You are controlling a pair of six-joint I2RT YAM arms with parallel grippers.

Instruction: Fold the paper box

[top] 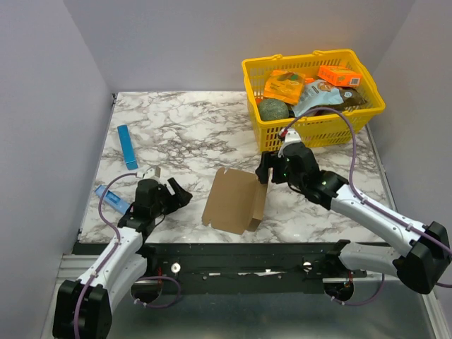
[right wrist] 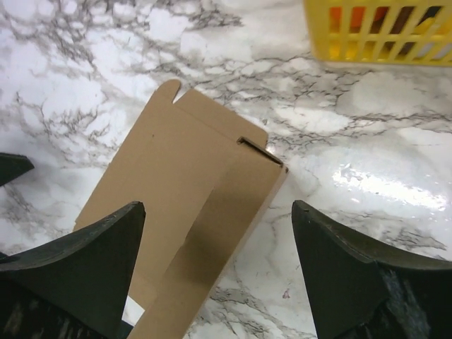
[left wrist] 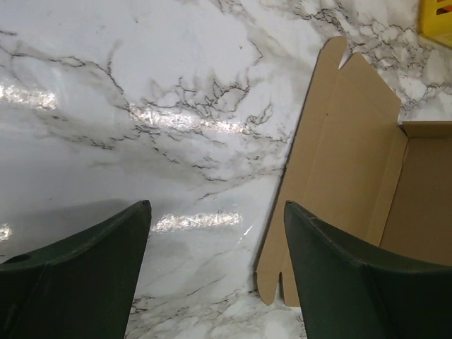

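Observation:
The paper box (top: 232,200) is a brown cardboard sheet lying on the marble table, its right side panel (top: 258,203) folded up. My left gripper (top: 181,192) is open just left of the sheet, low over the table. In the left wrist view the gripper (left wrist: 216,205) has bare marble between its fingers, and the box (left wrist: 353,162) reaches under the right finger (left wrist: 353,282). My right gripper (top: 264,169) hangs open above the sheet's far right corner. In the right wrist view the gripper (right wrist: 217,205) straddles the raised panel of the box (right wrist: 191,183) without touching it.
A yellow basket (top: 311,131) with orange packets and other goods stands at the back right, close behind the right wrist; its wall (right wrist: 381,35) shows in that wrist's view. A thin blue strip (top: 127,146) lies at the left, and another blue object (top: 111,198) lies beside the left arm.

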